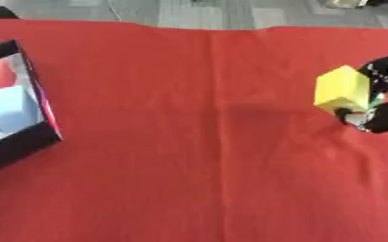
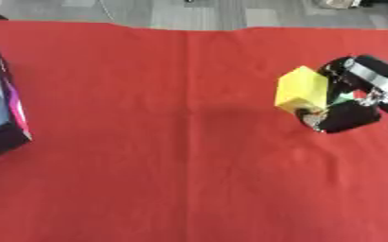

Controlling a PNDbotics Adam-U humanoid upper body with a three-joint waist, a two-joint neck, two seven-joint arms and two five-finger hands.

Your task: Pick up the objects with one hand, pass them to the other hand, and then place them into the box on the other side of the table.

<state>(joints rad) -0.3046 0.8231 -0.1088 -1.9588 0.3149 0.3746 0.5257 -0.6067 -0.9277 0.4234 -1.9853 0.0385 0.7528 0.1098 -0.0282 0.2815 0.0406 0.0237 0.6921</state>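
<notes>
**With the block up on the right, box far off to the left**

While held clear of the cloth, yellow block (image 2: pixel 302 90) sits at the right side of the table, pinched between curled black fingers above and thumb below. Clamped on it: right hand (image 2: pixel 346 101), coming in from the right edge, palm turned toward the middle of the table. Block pokes out leftward from that grip, its free faces pointing toward the centre — handy for a taker coming from that side. Roughly cube-shaped, slightly tilted, so no real long axis to worry about.

Now outward. Faint shadow on the red tablecloth (image 1: pixel 197 156) just left of the block, suggesting lifted, not resting. Wide bare stretch of red between block and goal. Over at the far left edge, tilted and partly cut off: black-walled box (image 1: pixel 41 120), open top, pale blue and red shapes already inside.

And the other hand? Barely in view — only tips of the left hand showing above the box, so no telling its fingers.

Key line, then: block right, box left, well apart, whole cloth between. Judging by that, handover step still ahead; likely needs a carry toward centre, free left-facing side offered, left hand arriving to meet it. Plenty of room left on the block for a second grip.
</notes>
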